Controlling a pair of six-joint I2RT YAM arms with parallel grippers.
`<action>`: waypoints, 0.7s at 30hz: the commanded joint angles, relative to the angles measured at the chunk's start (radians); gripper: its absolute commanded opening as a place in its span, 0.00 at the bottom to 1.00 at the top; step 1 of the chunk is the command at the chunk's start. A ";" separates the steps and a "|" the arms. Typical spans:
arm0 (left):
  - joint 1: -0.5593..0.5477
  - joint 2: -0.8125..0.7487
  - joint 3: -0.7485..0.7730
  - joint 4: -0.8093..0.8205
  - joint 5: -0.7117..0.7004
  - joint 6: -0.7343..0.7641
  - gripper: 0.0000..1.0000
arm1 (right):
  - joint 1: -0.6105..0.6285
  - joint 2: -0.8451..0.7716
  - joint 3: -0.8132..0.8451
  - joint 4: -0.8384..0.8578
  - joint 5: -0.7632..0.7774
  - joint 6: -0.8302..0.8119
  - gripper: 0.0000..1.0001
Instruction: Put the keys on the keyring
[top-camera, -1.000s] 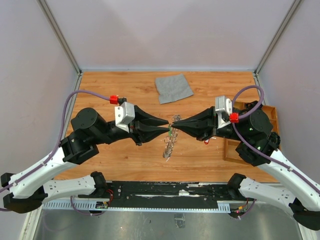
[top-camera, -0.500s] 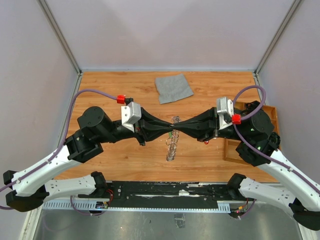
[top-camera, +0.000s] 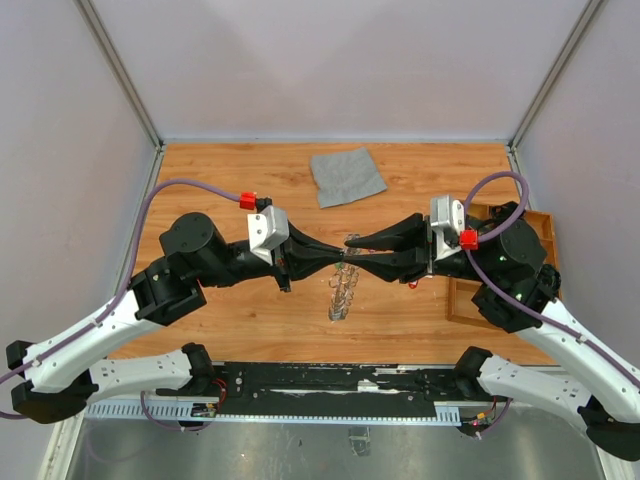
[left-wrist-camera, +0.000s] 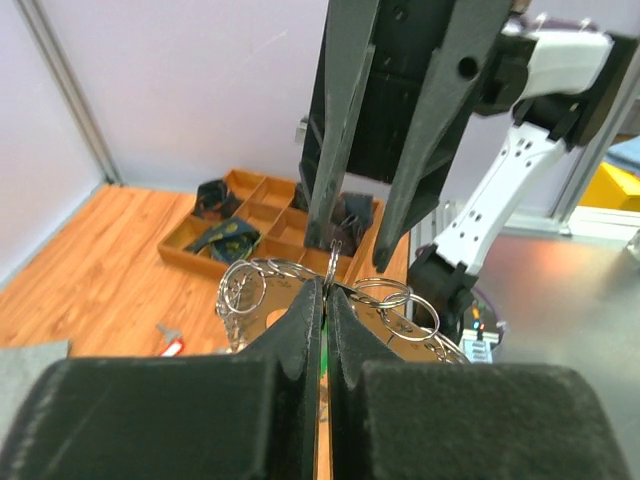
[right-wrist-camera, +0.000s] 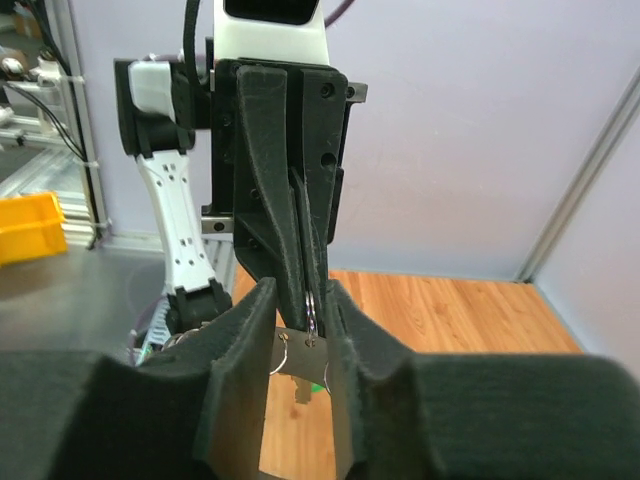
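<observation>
The keyring (top-camera: 341, 290) hangs above the table between both arms, with small split rings along its rim. My left gripper (top-camera: 340, 262) is shut on its upper edge; in the left wrist view the jaws (left-wrist-camera: 327, 285) pinch a small ring, with the keyring (left-wrist-camera: 269, 304) behind them. My right gripper (top-camera: 353, 251) is open, its fingers straddling the left fingertips. In the right wrist view it (right-wrist-camera: 298, 295) brackets the keyring (right-wrist-camera: 301, 351), and a green key tag (right-wrist-camera: 316, 387) shows below. A red-tagged key (top-camera: 413, 284) lies on the table, also seen in the left wrist view (left-wrist-camera: 170, 345).
A grey square cloth (top-camera: 347, 176) lies at the back of the table. A wooden tray (top-camera: 497, 292) with black parts sits at the right, partly under the right arm; it also shows in the left wrist view (left-wrist-camera: 250, 222). Walls enclose three sides.
My right gripper has opened; it was shut tip to tip with the left. My left gripper has closed and edged right onto the keyring.
</observation>
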 joint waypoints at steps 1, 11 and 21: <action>0.002 0.001 0.048 -0.085 -0.066 0.069 0.01 | 0.014 -0.020 0.049 -0.076 0.031 -0.067 0.31; 0.002 0.069 0.164 -0.380 -0.117 0.194 0.01 | 0.014 0.031 0.185 -0.471 0.149 -0.182 0.39; 0.002 0.119 0.228 -0.525 -0.159 0.248 0.01 | 0.014 0.117 0.247 -0.651 0.096 -0.231 0.39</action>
